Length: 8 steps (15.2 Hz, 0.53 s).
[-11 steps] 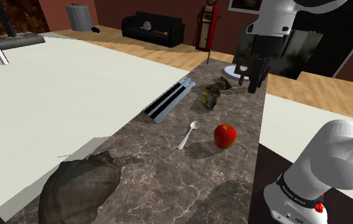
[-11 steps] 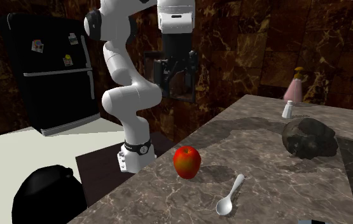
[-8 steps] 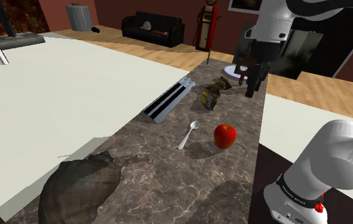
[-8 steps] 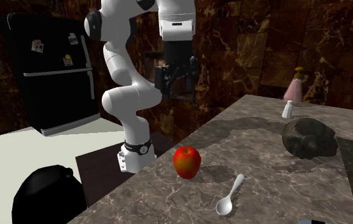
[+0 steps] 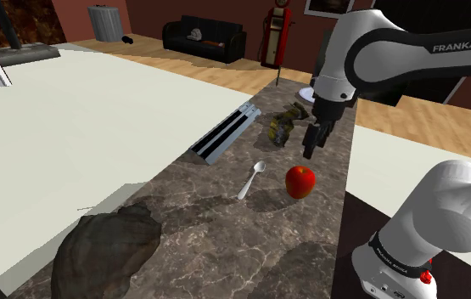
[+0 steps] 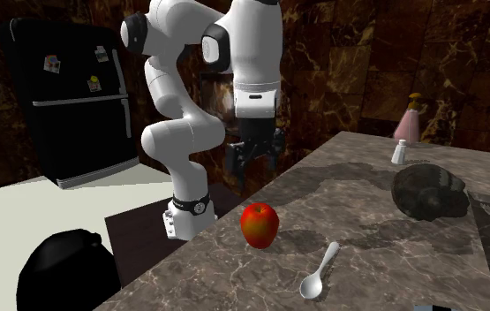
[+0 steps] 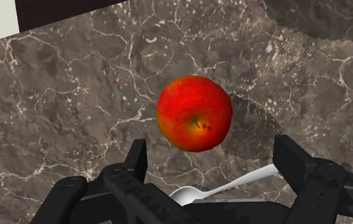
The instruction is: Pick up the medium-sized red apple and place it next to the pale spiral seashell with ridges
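We see the gripper [image 5: 311,146] hanging in the air above the marble counter [image 5: 225,234], a little higher than the apple [image 7: 194,113] and clear of it; the fingers [image 7: 137,158] stand well apart and clasp nothing; through the wrist view the apple lies just beyond the fingertips, roughly between their lines, touched by neither. The apple is red with a yellowish patch and sits on the counter near the edge that faces the stand [image 5: 407,246]; a white spoon [image 5: 251,180] lies just beside it, on the shoulder view's left, its bowl pointing away from the shell [image 5: 106,251]. The shell is a large, dark brown-grey ridged lump at the counter's end, in the shoulder view's lower left, well apart from the apple; in the second exterior view it sits far to the right. A grey slatted block [image 5: 225,133] rests further up the counter; near it is a small mottled thing [image 5: 282,126] we cannot name.
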Tool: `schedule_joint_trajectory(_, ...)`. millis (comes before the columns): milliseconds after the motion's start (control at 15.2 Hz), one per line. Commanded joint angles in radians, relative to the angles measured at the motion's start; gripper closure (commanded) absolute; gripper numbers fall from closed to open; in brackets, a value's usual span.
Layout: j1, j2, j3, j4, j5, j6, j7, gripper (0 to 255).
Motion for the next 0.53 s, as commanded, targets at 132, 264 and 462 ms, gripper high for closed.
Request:
schedule_joint_trajectory(132, -0.001, 0.016, 0.017, -0.057, 0.005, 0.090, 0.016, 0)
schedule_joint_trajectory(264, 0.001, 0.023, 0.020, -0.080, 0.008, 0.121, 0.015, 0)
schedule_joint_trajectory(462, 0.005, 0.040, 0.025, -0.119, 0.015, 0.177, 0.014, 0)
